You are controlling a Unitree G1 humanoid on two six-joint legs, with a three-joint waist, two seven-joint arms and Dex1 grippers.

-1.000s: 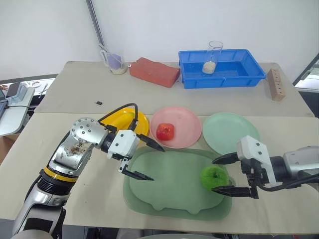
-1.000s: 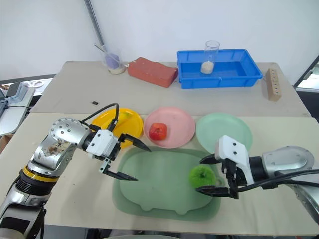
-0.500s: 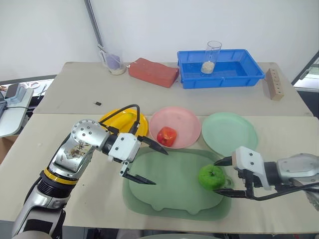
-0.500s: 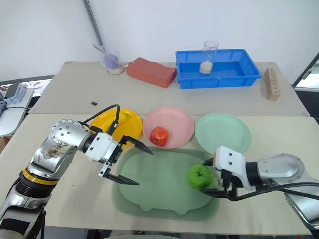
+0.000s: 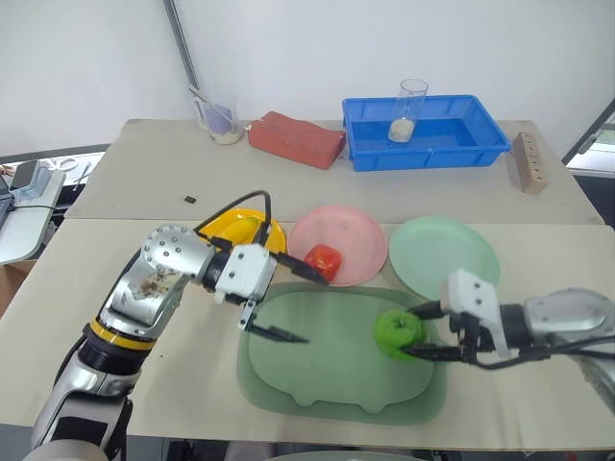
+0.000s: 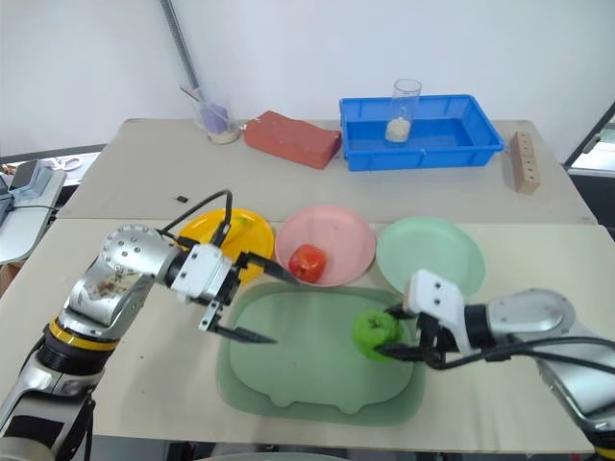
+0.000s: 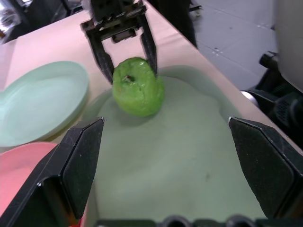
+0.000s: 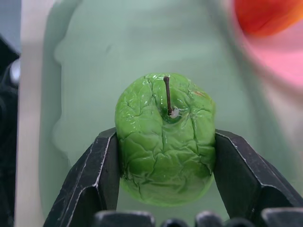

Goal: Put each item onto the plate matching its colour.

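Right gripper (image 5: 420,331) clamped on green apple (image 5: 397,332), lower right of frame, over dark-green tray (image 5: 327,370), left gripper (image 5: 293,305) wide apart at centre left, near pink plate (image 5: 356,235).

the dark-green tray (image 5: 336,365) is bare across its middle and near side. the left gripper (image 5: 288,303) hangs spread over the tray's left edge. the mint green plate (image 5: 444,255) just beyond lies bare.

Left hand (image 5: 284,302) agape, right hand (image 5: 423,331) clamped.
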